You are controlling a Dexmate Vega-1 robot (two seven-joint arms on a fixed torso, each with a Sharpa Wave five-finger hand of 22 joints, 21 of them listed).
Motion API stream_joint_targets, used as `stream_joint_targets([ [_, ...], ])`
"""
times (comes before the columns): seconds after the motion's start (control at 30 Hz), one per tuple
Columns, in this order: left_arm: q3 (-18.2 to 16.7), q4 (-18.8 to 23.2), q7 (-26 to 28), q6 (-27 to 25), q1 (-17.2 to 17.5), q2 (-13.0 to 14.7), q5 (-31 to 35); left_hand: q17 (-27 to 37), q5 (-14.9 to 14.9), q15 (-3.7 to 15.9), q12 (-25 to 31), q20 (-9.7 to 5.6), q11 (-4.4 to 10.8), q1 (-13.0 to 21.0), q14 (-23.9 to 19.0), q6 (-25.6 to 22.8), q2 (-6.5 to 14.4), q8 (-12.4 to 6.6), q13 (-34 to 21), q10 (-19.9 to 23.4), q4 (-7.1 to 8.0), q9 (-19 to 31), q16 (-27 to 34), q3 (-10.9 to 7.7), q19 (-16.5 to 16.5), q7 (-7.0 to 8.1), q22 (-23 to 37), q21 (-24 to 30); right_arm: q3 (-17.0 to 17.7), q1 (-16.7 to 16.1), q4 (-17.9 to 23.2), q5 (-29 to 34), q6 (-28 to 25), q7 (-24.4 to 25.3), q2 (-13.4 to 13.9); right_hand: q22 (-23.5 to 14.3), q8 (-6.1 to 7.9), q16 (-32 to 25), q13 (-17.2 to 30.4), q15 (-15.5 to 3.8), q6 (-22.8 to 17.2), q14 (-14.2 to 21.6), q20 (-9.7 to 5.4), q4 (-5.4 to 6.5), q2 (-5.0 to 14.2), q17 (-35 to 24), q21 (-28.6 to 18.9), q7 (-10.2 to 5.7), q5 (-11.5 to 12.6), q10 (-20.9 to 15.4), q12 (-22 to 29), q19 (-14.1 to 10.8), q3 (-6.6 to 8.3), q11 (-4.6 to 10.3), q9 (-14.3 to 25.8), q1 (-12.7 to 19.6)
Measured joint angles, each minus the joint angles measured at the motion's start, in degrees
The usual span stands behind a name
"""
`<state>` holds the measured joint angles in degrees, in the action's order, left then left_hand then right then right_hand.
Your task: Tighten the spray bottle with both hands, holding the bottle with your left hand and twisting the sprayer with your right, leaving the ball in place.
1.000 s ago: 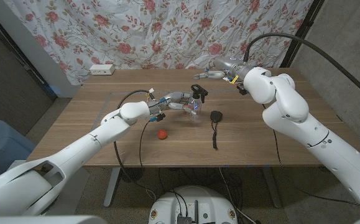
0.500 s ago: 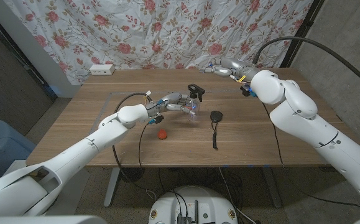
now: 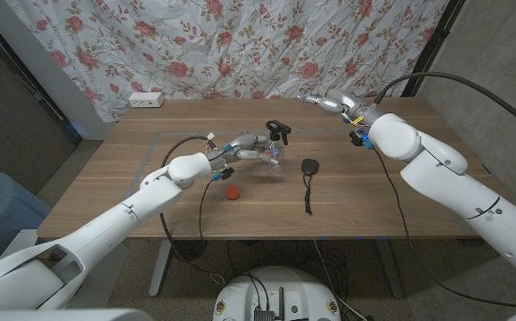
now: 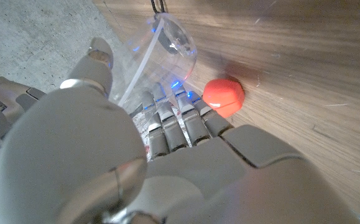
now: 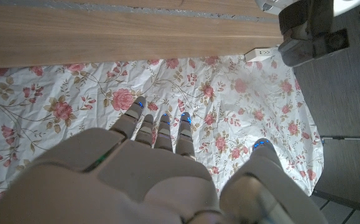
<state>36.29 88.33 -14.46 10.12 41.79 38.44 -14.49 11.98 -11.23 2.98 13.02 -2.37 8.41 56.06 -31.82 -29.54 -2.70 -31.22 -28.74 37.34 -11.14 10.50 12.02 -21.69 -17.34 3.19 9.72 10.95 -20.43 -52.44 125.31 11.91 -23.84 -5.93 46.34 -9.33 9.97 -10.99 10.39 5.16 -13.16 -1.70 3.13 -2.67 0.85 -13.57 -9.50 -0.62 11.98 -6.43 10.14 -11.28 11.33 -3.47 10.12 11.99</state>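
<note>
Bottle hold: done; left hand (image 3: 245,148) fingers wrapped round spray bottle (image 3: 275,152) mid-worktop (image 3: 373,192).
Twist: judged not finished; right hand (image 3: 327,99) well apart, fingers loosely spread, empty.
Ball (image 3: 232,192): in place beside bottle.

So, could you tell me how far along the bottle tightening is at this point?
Done: the left robot hand grips the clear spray bottle, upright on the table. In hand: the right robot hand is open, off near the far edge, apart from the black sprayer. Left: grasping and twisting the sprayer. The red ball sits untouched.
</note>
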Motion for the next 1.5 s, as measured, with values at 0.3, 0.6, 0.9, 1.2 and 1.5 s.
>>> stream_joint_targets([
  [0.3,-0.1,0.5,1.4,0.0,0.8,0.2,1.0,-0.3,0.0,-0.21,-0.4,0.01,0.51,-0.7,0.6,0.2,0.2,0.00,0.4,-0.5,0.07,0.0,-0.4,-0.58,0.1,0.19,0.0,0.0,1.3,-2.2,-3.7,-7.0,6.6,6.7,0.4,0.0,0.22,0.0,0.0,-0.58,0.0,0.2,-0.14,0.00,0.31,0.3,-0.3,0.00,0.0,-0.2,0.3,0.0,0.00,0.22,0.0,-0.3],
  [0.6,0.1,0.0,1.7,1.0,1.1,-0.1,1.5,-0.5,0.0,0.02,-0.8,0.01,1.02,-1.4,1.5,0.4,-0.1,0.00,0.9,-1.0,0.30,-0.2,-0.5,-0.81,0.1,0.16,0.0,0.0,1.8,-3.8,-7.7,-11.6,13.7,12.1,-0.3,0.0,0.21,0.0,0.0,-0.78,0.2,0.4,-0.28,0.23,1.30,0.4,-0.5,-0.23,0.0,-0.4,0.3,-0.2,0.24,0.42,0.0,-0.4],
  [0.9,0.6,-1.0,1.6,2.2,1.1,-0.5,2.1,-0.8,0.0,-0.21,-0.8,0.01,0.90,-1.5,2.5,0.5,0.0,0.00,1.6,-1.6,0.47,-0.3,-0.8,-1.43,0.1,0.06,0.0,0.0,1.8,-4.8,-10.8,-14.5,19.1,15.7,-1.2,0.0,0.45,-0.3,0.0,-1.28,0.3,0.9,-0.90,-0.01,1.90,0.8,-0.7,-0.31,0.0,-1.0,0.5,-0.2,0.48,0.51,0.0,0.2],
  [1.2,0.9,-1.4,1.9,2.8,1.4,-0.6,3.2,-1.1,0.0,-0.22,-1.2,0.05,0.99,-1.3,4.1,0.6,0.2,0.01,2.5,-2.9,0.63,-0.2,-1.2,-1.59,1.3,0.00,0.0,0.0,1.5,-5.4,-14.6,-18.0,23.8,17.4,-2.8,0.0,0.45,-0.5,0.0,-1.93,0.3,1.5,-1.12,0.16,2.28,0.8,-0.7,-0.31,0.0,-1.2,0.5,-0.4,0.66,0.71,0.0,-0.1],
  [1.5,1.0,-1.4,3.0,2.9,1.9,-0.6,4.3,-1.5,0.0,-0.12,-1.1,-0.09,1.31,-1.4,4.8,0.6,0.2,0.01,3.3,-3.4,0.77,-0.5,-1.2,-1.45,2.9,0.01,0.0,-0.4,1.5,-5.7,-17.5,-22.1,27.0,17.7,-4.5,0.0,0.45,-0.5,0.0,-2.41,0.9,1.6,-1.52,0.15,2.87,0.8,-0.7,0.32,0.0,-1.2,0.5,0.0,0.65,0.71,0.0,-0.7],
])
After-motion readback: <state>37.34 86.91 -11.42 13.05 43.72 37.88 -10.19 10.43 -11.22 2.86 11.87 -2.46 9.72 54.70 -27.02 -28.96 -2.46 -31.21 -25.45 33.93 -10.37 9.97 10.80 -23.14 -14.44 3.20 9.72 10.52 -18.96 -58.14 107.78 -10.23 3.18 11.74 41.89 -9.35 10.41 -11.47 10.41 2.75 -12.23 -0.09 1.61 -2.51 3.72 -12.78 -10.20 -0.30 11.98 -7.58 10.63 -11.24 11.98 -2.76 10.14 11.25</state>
